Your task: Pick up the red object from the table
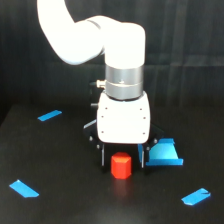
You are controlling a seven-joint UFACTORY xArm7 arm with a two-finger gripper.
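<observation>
Nearest the camera, two flat blue strips lie on the matte black table (65, 200): one (23, 188) at the exterior view's left, one (196, 197) at its right; behind them the red object (121, 166), a small matte red-orange block with faceted sides, stands upright on the table, its long axis vertical; the gripper (122, 156) straddles it, dark fingers spread, one on each side; whether they touch it I cannot tell; just beside, a blue square piece (165, 152); farther back, another blue strip (49, 115).

Red-orange block (121, 166) on matte black counter (60, 200). Bright blue strips (49, 115) and blue square piece (165, 152). White arm (95, 37), silver band, white hand with black fingers (122, 155).
</observation>
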